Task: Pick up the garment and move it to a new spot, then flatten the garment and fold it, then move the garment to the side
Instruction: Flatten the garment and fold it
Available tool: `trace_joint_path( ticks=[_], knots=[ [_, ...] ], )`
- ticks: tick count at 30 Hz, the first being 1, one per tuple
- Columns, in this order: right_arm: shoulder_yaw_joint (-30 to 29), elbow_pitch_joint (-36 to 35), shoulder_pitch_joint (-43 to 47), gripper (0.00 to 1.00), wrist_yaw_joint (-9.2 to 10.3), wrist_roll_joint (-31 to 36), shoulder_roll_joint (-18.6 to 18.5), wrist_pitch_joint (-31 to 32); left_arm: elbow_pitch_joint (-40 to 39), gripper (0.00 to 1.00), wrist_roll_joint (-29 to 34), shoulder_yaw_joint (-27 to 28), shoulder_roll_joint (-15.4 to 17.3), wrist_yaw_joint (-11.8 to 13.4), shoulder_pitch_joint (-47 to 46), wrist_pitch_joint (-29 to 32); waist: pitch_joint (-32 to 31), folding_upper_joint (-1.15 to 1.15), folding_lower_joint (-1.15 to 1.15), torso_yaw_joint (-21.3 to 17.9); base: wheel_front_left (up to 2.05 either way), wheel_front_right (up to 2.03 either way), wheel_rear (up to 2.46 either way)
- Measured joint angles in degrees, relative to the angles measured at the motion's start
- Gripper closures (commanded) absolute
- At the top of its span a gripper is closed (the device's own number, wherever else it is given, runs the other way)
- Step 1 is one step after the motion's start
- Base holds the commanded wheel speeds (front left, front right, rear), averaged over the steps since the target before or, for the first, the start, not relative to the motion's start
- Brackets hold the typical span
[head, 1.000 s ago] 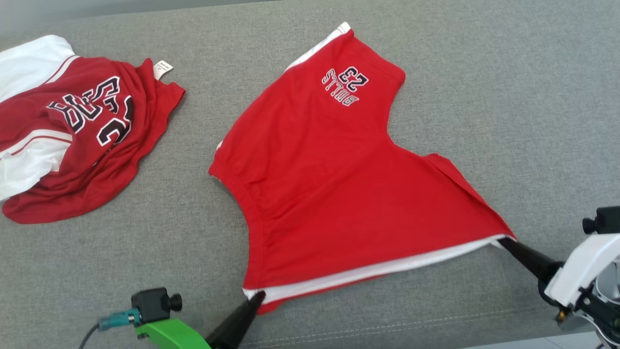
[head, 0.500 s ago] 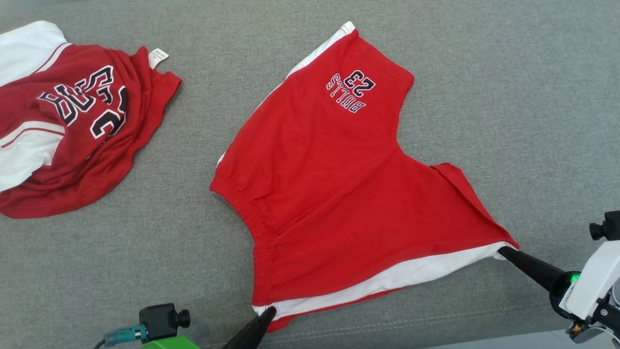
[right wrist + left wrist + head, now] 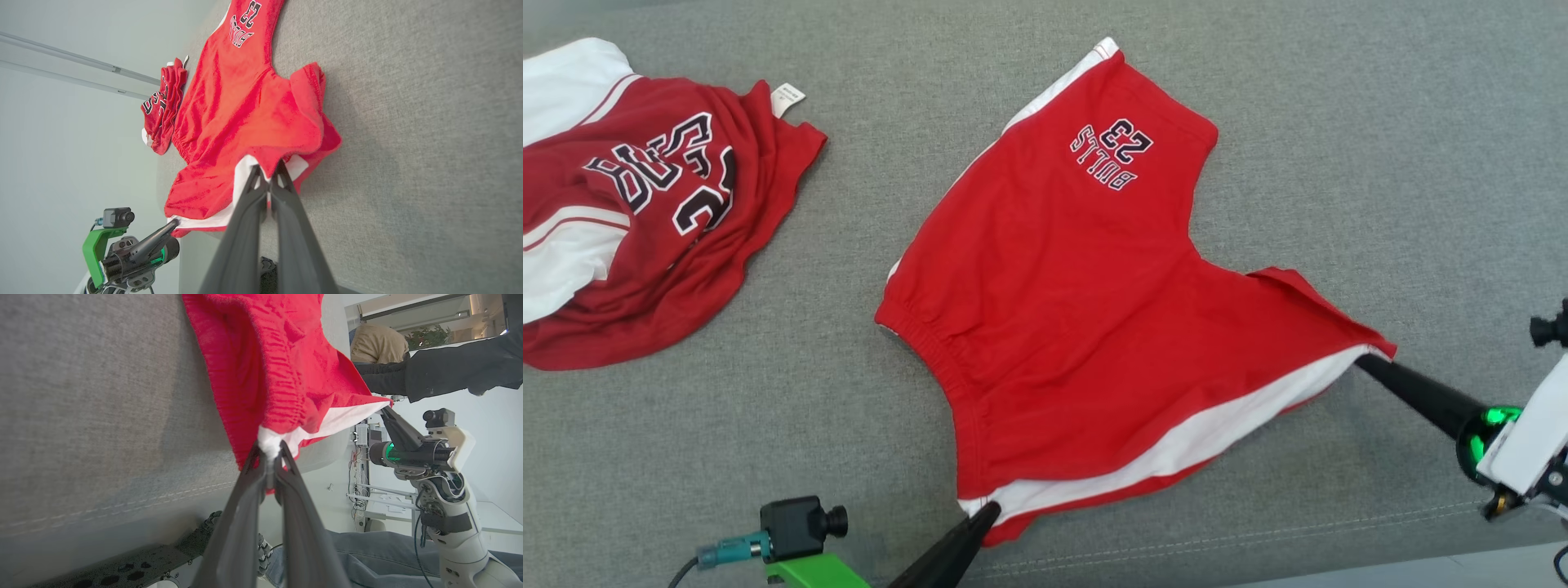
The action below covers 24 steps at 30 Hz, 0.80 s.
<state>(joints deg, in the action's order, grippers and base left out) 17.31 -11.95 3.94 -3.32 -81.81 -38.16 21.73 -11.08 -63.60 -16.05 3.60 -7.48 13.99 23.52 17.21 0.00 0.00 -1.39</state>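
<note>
The garment [image 3: 1086, 318] is a pair of red shorts with a white side stripe and "BULLS 23" print, spread on the grey cushion. My left gripper [image 3: 990, 510] is shut on its near waistband corner; in the left wrist view the left gripper [image 3: 270, 451] pinches the white edge of the shorts [image 3: 269, 363]. My right gripper [image 3: 1364, 362] is shut on the right leg corner, lifting it a little off the cushion. In the right wrist view the right gripper [image 3: 267, 173] clamps the hem of the shorts [image 3: 241, 106].
A crumpled red and white jersey [image 3: 637, 204] lies at the far left of the grey cushion [image 3: 1380, 147]. The cushion's seamed front edge [image 3: 1217, 543] runs just below the shorts. A person [image 3: 449, 371] stands behind the robot in the left wrist view.
The right gripper has carried its corner of the shorts up the view and away from the front edge. The left gripper has shifted slightly right with its corner.
</note>
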Motion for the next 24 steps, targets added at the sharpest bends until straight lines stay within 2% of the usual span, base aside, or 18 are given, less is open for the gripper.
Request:
trace_joint_path(
  ticks=[6,13,17,24],
  knots=[
    [-2.4,-3.4,-6.7,1.00,3.75,-0.8,-2.7,2.5,-5.1,1.00,-3.1,1.2,0.2,2.4,-3.1,2.9,2.2,0.00,0.00,0.1,0.00,0.00,0.00],
    [-5.1,-5.2,-15.7,1.00,9.45,-3.1,-6.8,7.9,-9.9,1.00,-5.5,2.4,1.4,6.4,-8.9,7.9,6.6,0.00,0.00,1.4,0.00,0.00,0.00],
    [-7.1,-5.9,-22.1,1.00,10.50,-3.8,-8.7,10.4,-12.1,1.00,-7.1,2.7,1.5,8.9,-14.0,10.5,9.4,0.00,0.00,3.0,0.00,0.00,0.00],
    [-7.9,-5.5,-31.8,1.00,10.57,-3.5,-11.2,13.9,-14.8,1.00,-11.0,3.4,0.5,13.0,-23.9,13.5,14.2,0.00,0.01,6.8,0.00,0.00,0.00]
  ],
)
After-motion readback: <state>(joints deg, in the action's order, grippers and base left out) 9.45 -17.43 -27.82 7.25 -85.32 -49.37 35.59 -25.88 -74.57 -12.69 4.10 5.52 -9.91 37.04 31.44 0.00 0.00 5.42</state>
